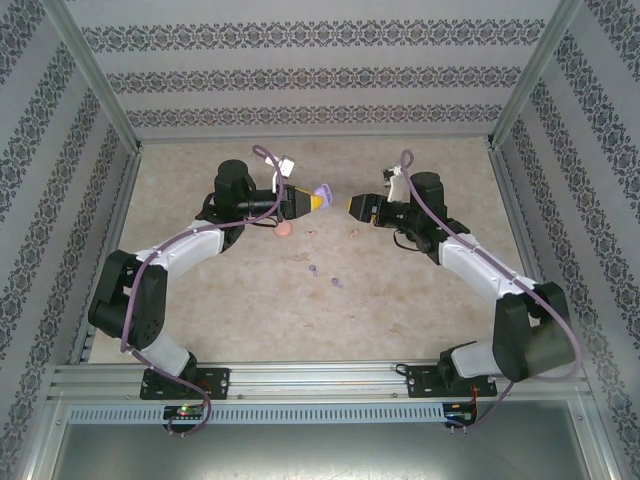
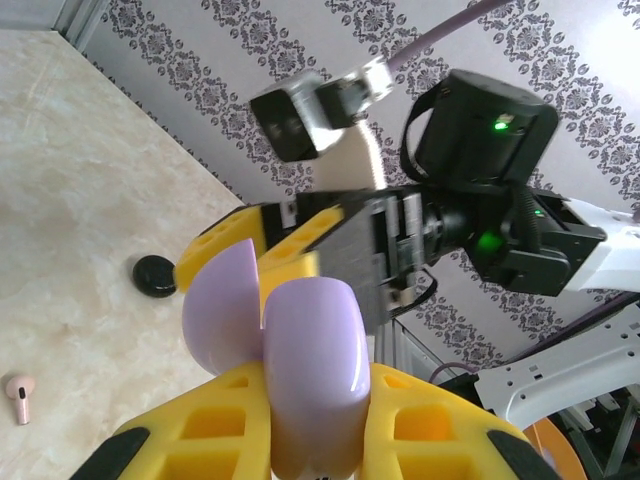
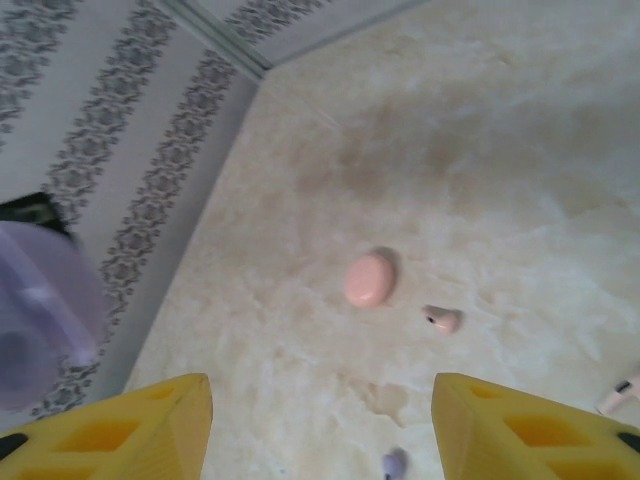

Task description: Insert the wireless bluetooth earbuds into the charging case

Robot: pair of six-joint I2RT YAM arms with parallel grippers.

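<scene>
My left gripper [image 1: 308, 202] is shut on a purple charging case [image 2: 310, 370], held above the table with its lid [image 2: 222, 310] swung open. My right gripper [image 1: 351, 206] faces it a short gap away, open with nothing between its fingers. Below the grippers, two purple earbuds [image 1: 313, 270] [image 1: 336, 283] lie on the table. One purple earbud [image 3: 395, 463] shows between the right fingers. A pale pink earbud [image 3: 442, 319] lies beside a closed pink case [image 3: 368, 280], and another pink earbud [image 2: 18, 395] lies farther off.
A closed black case [image 2: 156, 275] rests on the table under the right arm. Patterned walls [image 1: 300, 80] and metal frame posts enclose the beige tabletop [image 1: 400, 310] on three sides. The pink case [image 1: 285, 230] lies just under the left gripper.
</scene>
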